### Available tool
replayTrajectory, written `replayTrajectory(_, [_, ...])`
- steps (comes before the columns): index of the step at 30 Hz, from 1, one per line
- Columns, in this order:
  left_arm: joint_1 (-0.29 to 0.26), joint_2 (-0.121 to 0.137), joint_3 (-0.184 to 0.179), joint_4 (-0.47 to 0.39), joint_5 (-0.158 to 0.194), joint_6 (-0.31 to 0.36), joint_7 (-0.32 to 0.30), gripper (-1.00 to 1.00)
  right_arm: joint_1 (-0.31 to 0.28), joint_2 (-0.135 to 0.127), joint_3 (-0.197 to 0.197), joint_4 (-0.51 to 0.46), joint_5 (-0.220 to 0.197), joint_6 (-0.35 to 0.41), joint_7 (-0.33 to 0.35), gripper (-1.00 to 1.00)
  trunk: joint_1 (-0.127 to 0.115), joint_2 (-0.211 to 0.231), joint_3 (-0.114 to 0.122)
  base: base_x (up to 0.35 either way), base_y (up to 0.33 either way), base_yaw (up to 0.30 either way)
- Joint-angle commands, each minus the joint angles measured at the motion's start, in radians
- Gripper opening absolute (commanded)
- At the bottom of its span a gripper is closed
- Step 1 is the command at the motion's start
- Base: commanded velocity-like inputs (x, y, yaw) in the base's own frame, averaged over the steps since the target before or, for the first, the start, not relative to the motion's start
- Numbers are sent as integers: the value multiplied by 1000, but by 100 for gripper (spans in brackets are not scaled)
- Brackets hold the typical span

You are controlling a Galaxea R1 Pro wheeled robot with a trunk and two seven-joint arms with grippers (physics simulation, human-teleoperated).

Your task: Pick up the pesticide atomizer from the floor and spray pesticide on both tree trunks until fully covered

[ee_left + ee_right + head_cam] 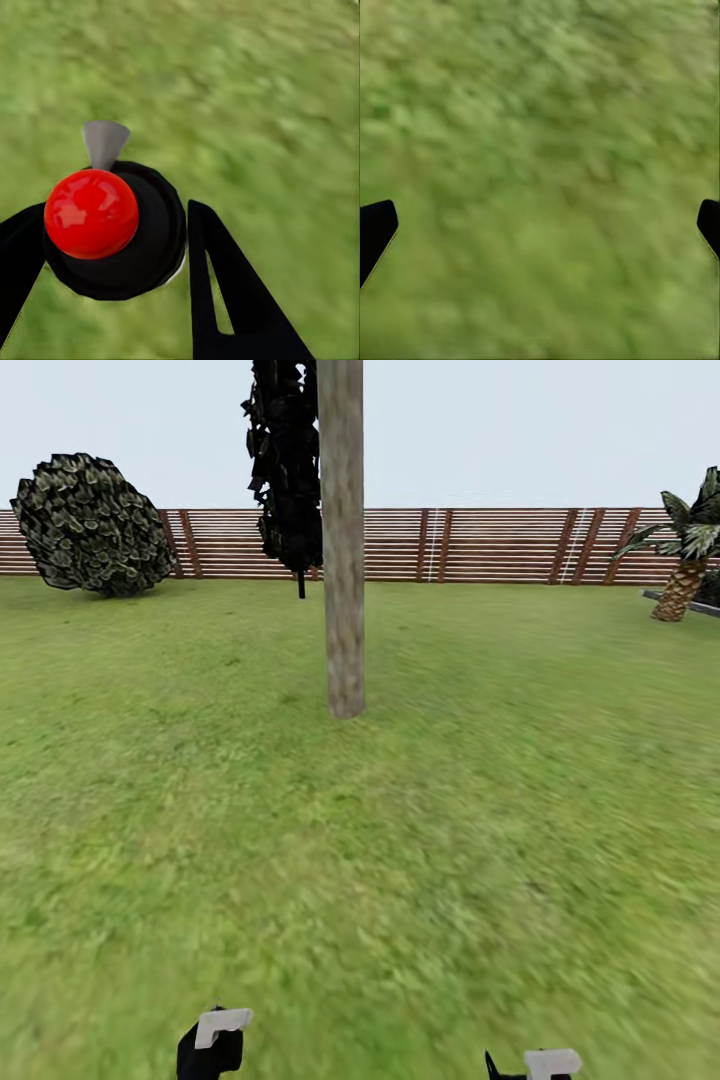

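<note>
One straight pale grey-beige tree trunk [342, 540] rises from the green grass lawn [400, 810], with the red-brown slatted wooden fence [500, 545] well behind it. Short of the trunk, the left end effector [112, 247] is clenched around the dark bottle-shaped pesticide atomizer [120, 232] with its red top. The right end effector [540, 225] hangs released above grass, fingers wide apart.

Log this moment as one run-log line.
left gripper: shut on pesticide atomizer | right gripper: open, holding nothing | tree trunk: ahead on grass | spraying: not seen
</note>
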Motion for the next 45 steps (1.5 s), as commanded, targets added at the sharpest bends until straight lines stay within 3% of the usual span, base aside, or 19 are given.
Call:
replayTrajectory(1, [0,0,0,0,0,0,0,-100,0,0,0,0,0,0,0,100,0,0,0,341,0,0])
replayTrajectory(45, [0,0,0,0,0,0,0,-100,0,0,0,-1,-1,0,0,100,0,0,0,341,0,0])
